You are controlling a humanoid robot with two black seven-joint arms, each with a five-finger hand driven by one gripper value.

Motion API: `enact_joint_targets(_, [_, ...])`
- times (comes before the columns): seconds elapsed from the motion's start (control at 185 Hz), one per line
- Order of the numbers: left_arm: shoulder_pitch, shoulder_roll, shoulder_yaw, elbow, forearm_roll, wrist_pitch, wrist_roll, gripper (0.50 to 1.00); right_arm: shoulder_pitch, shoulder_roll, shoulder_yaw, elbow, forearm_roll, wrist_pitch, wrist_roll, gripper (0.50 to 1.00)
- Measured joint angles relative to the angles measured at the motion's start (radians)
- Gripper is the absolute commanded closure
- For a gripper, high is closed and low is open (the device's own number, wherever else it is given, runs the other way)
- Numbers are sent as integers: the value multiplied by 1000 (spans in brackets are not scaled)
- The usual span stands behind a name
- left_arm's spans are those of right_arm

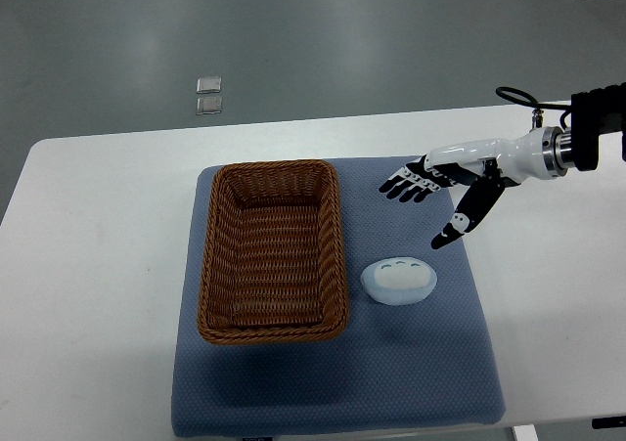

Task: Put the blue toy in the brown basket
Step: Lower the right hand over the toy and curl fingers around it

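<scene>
Woven brown wicker, the rectangular basket point(274, 251) sits on the left part of a blue-grey padded mat point(333, 382) that covers the middle of a white table point(88, 265), and nothing lies inside it. Just beside the basket's right rim, on the mat, rests the pale blue oval toy point(400, 281), apart from the basket and untouched. Above and to the right of the toy hovers the right hand point(435, 198), white with black fingers point(403, 187), its fingers spread and thumb pointing down toward the mat, holding nothing.
</scene>
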Motion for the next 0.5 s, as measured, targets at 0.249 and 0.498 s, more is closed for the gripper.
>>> enact_joint_targets(0.249, [1,0,-2,8,0,0,0,500,-70,39,-1,6,-16,-81,3,593])
enact_joint_targets(0.498, [1,0,-3,9,0,0,0,500,-115,63,-2,5,-49,-111,3,593])
